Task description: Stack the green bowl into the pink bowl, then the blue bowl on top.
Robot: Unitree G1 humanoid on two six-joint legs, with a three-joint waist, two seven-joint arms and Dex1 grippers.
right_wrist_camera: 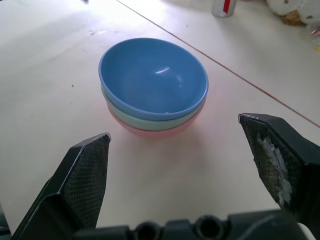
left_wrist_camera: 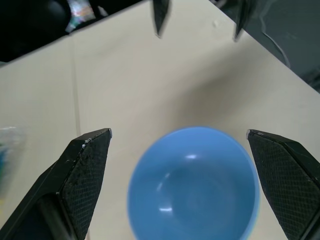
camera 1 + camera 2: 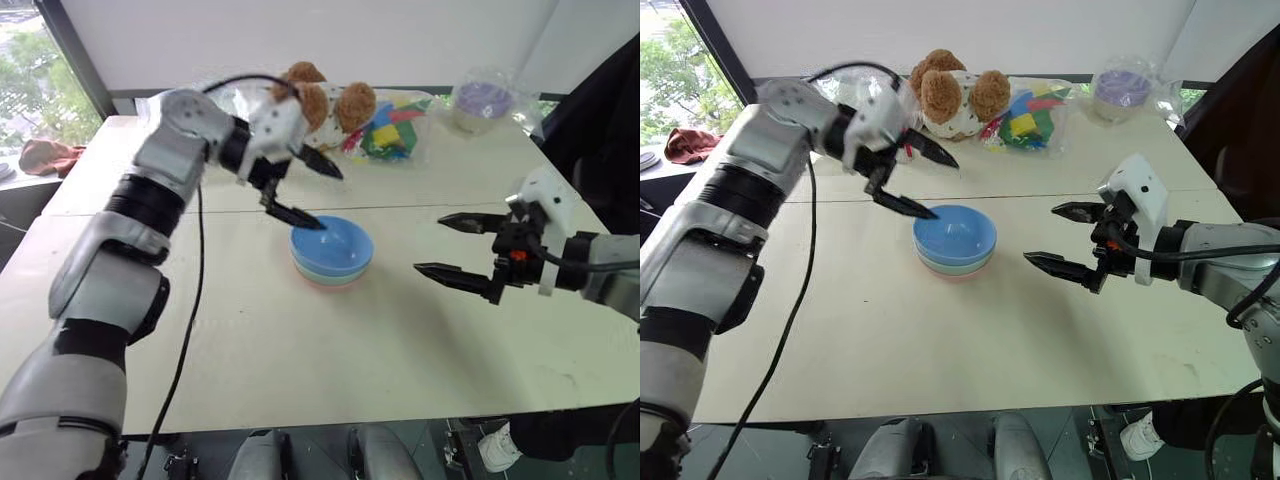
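Both sets of jaws are standing spread with nothing between them. Seen from the head camera, the left gripper (image 3: 307, 192) is hovering just above the far left rim of the blue bowl (image 3: 334, 243), one finger pointing toward the rim and the other angled up and away, while the right gripper (image 3: 443, 247) is waiting to the right of the bowls, apart from them and aimed toward them. Sitting nested on the cream table (image 3: 300, 350), the blue bowl is resting uppermost, the green bowl (image 3: 330, 274) is showing as a thin band under it, and the pink bowl (image 3: 335, 285) is sitting at the base. Lying at the far edge of the table are a teddy bear (image 3: 320, 100), a clear bag of coloured blocks (image 3: 392, 128) and a bagged purple bowl (image 3: 484, 100). Looking through the left wrist camera, the blue bowl is lying between the two wide-set fingers (image 2: 82, 180), with the right gripper's tips showing beyond it. Looking through the right wrist camera, the full stack is sitting ahead of the parted fingers (image 1: 82, 185), blue over green over pink.
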